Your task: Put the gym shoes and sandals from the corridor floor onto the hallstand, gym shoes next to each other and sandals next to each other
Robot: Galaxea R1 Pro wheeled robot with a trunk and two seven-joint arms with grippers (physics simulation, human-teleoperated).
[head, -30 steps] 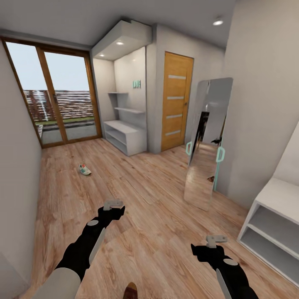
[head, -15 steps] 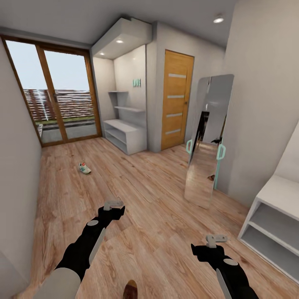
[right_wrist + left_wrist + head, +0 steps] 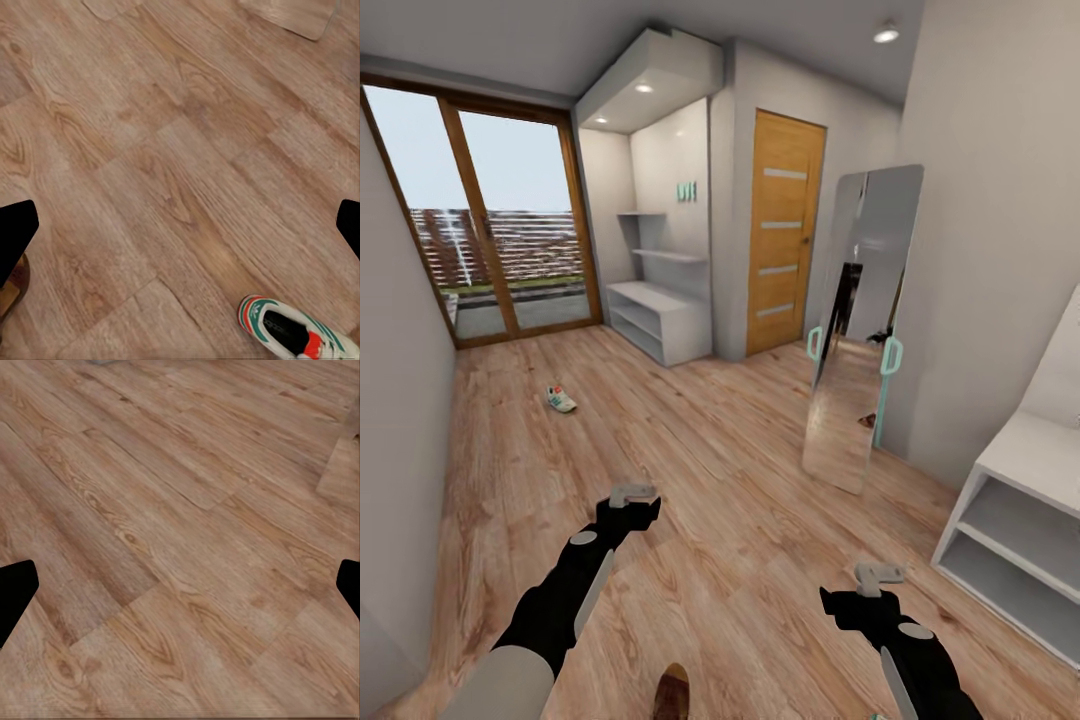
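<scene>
Shoes are not on the rack [image 3: 660, 320] yet: one sneaker [image 3: 560, 400] lies far on the floor [image 3: 740, 480], another [image 3: 289, 326] under my right pincer [image 3: 880, 576]. Both my pincers, left [image 3: 632, 494] too, are spread and empty.

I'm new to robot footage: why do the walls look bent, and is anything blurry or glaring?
Head view: wide-angle distortion bows the walls and the glass door; ceiling spotlights glow bright, and the mirror shows a soft reflection. Left wrist view: the corridor floor is evenly lit, its grain slightly soft. Right wrist view: one gym shoe is cut by the frame edge.
</scene>
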